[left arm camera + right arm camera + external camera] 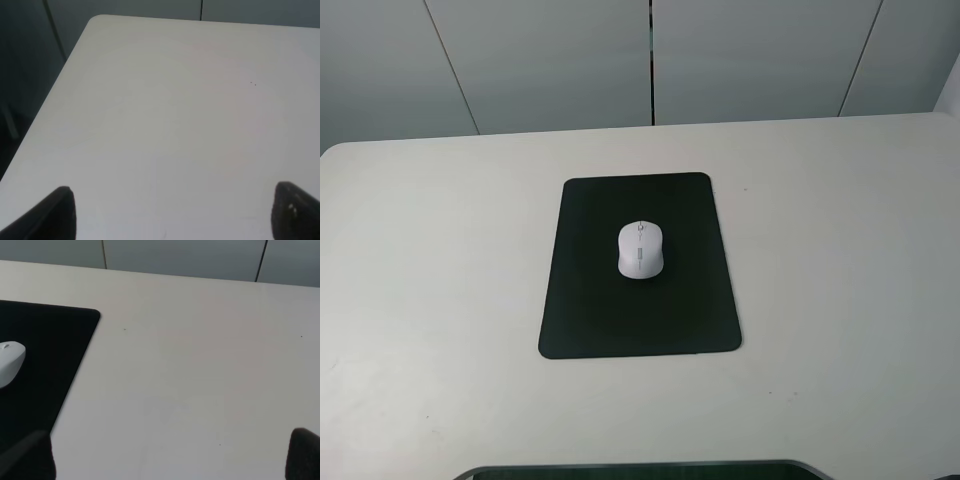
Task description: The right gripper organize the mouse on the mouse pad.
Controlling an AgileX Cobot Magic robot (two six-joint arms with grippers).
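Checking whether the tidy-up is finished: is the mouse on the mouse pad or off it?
On it. The mouse lies wholly on the mouse pad, near its middle, black mat showing all around it.

No legible text, label, brand or number anywhere. Mouse (640,249): small mark near the scroll wheel, too small to read. Pad (590,300) blank.

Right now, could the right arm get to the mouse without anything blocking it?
Probably yes. The mouse sits alone near the middle of the mouse pad, with only bare table on that side. The right gripper is open and holds nothing.
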